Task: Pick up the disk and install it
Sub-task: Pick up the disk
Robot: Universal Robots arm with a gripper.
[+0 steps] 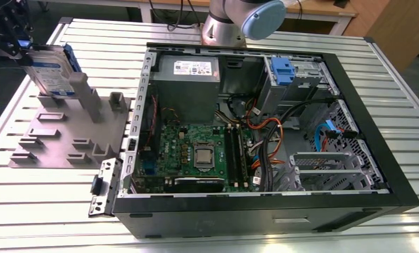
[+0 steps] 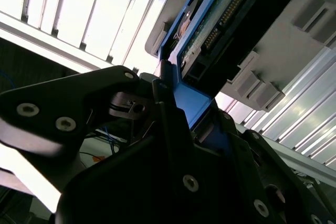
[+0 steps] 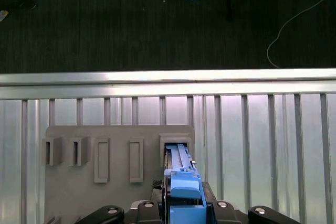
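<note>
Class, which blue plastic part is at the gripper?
The one framing the disk, held by the gripper at the grey fixture; the blue latch sits inside the computer case.

The disk is silver-grey with a white-and-blue label and blue frame; the hand is black. The bench is ribbed silver. At the disk's four o'clock, the black case shows a green board and orange wires.

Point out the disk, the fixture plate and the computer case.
disk [image 1: 51,74]: exterior view, on its labelled face.
fixture plate [image 1: 55,148]: exterior view, on its grey base.
computer case [image 1: 265,211]: exterior view, on its black wall.
</note>
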